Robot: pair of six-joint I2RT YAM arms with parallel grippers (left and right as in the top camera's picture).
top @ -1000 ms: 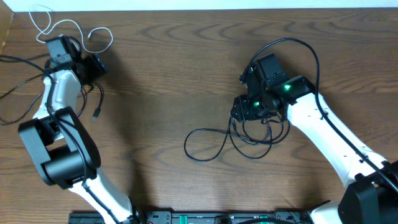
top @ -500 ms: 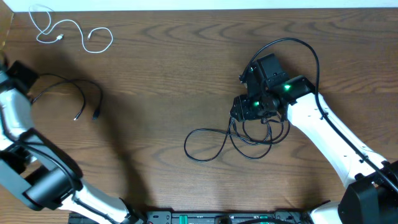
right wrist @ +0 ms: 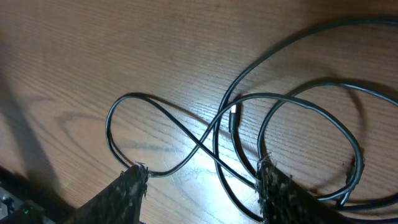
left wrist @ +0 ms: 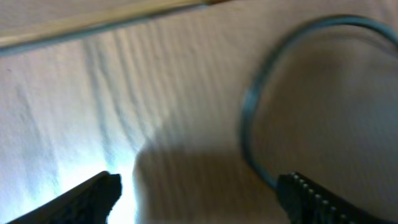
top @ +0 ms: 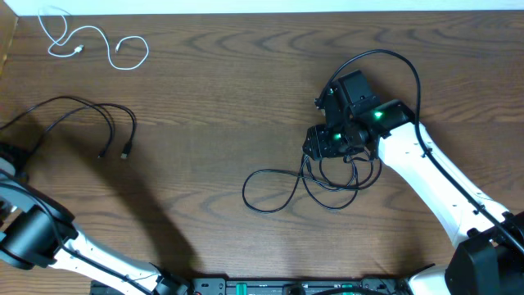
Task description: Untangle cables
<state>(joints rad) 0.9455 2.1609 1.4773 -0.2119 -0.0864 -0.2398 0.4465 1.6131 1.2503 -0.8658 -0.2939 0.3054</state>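
The short white cable (top: 90, 43) lies coiled at the table's far left corner. One black cable (top: 110, 115) curves across the left side, its plug ends (top: 125, 153) free. The other black cable (top: 278, 192) lies in overlapping loops at the centre. My right gripper (top: 318, 154) hovers over those loops. In the right wrist view it (right wrist: 202, 186) stands open, with strands of the black cable (right wrist: 214, 134) crossing on the table between its fingertips. My left gripper (left wrist: 199, 199) is open and holds nothing. A blurred arc of black cable (left wrist: 249, 118) lies ahead of it.
The brown wooden table (top: 221, 98) ends in a pale strip along its far edge (top: 262, 6). My left arm (top: 29, 233) sits at the left border of the overhead view. The right arm (top: 426, 176) reaches in from the lower right.
My left arm has swung from beside the white cable down to the table's left border, leaving the left black cable lying free. The right arm has not moved.
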